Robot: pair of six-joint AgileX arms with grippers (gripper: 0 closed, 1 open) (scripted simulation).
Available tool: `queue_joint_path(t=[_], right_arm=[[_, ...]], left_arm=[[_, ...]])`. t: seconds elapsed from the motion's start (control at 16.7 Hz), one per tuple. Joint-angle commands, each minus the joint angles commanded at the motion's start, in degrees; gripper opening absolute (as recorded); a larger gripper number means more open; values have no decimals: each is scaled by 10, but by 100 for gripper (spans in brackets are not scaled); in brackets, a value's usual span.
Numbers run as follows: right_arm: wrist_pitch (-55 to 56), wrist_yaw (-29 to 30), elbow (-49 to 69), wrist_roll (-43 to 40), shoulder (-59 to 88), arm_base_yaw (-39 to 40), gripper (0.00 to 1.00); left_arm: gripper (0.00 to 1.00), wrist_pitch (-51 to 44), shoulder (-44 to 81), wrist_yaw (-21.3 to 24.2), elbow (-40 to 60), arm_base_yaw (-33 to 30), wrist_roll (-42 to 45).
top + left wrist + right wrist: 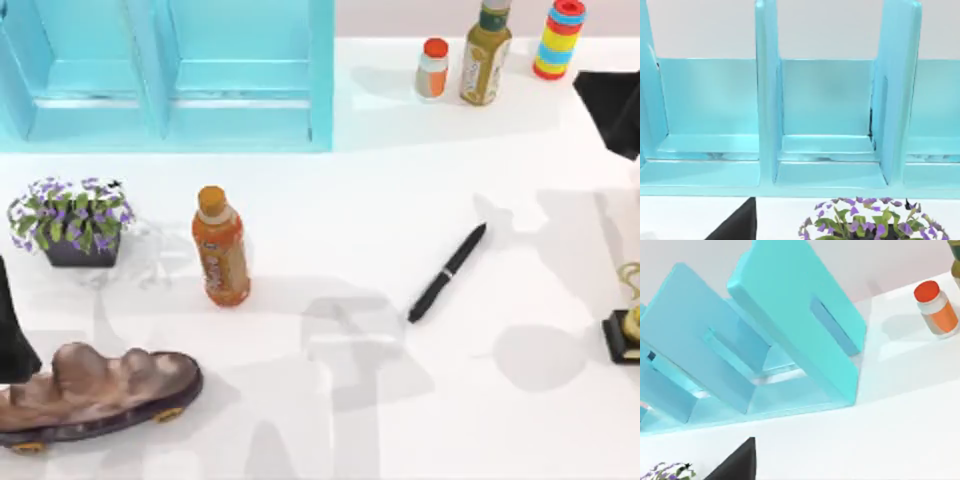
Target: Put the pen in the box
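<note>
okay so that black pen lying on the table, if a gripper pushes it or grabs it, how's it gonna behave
The pen looks slim, round and rigid, so a sideways nudge would probably roll it across the smooth table. It lies flat and diagonal, so a narrow pinch across its middle seems best. Likely light.

The pen [447, 272] is slim and black with a light silver band around its middle, lying flat on the white desk [330, 420] right of centre, angled diagonally with one end toward the far right and the other toward the near left. The box [165, 75], a light blue compartmented organiser, stands at the desk's far left, well apart from the pen.
</note>
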Motion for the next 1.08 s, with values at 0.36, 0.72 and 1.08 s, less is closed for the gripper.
queue_joint_path(t=[0.36, 0.72, 1.08], right_arm=[[-59, -58, 138, 162, 302, 33, 100], [-109, -83, 106, 254, 392, 10, 100], [-109, -81, 106, 255, 391, 12, 100]], left_arm=[[100, 0, 0, 0, 0, 0, 0], [100, 0, 0, 0, 0, 0, 0], [100, 0, 0, 0, 0, 0, 0]])
